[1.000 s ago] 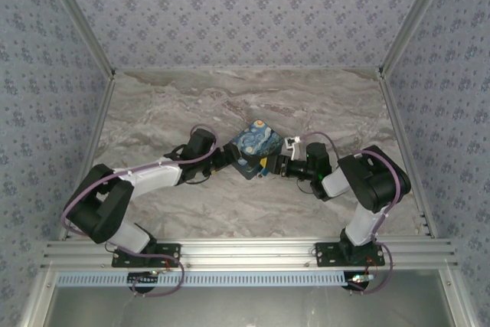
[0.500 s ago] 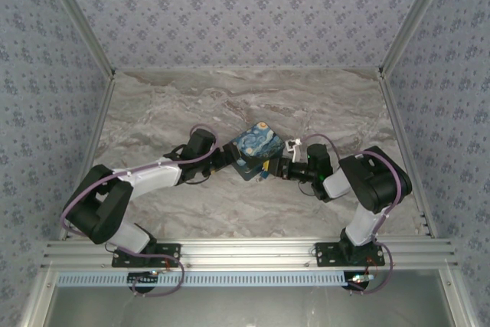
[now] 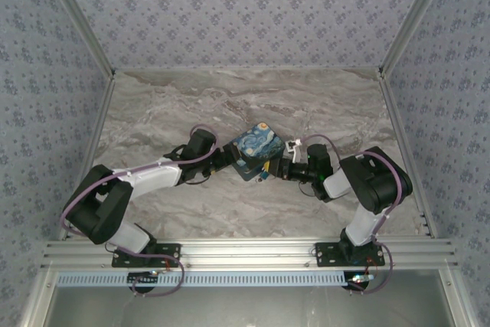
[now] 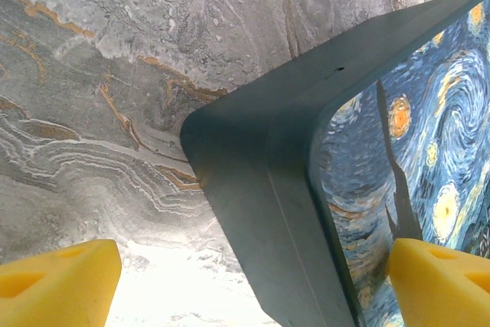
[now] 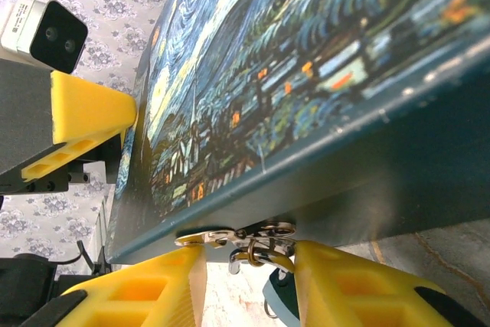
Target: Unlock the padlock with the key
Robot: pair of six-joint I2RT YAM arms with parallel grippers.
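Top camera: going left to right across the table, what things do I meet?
left arm → left gripper → painting-print box → right gripper → right arm

Soft, even light falls from overhead, and the grey marbled tabletop (image 3: pixel 153 105) carries only faint shadows under the arms. Between the yellow foam fingers (image 4: pixel 57 285) of the left claw (image 4: pixel 253 266), a patch of stone is washed out white. Those fingers are blurred, close to the lens. Just above the right claw (image 5: pixel 249 266), the side wall of the blue painted box (image 5: pixel 306 59) lies in shade, and the bits of silvery metal (image 5: pixel 256 233) there glint.
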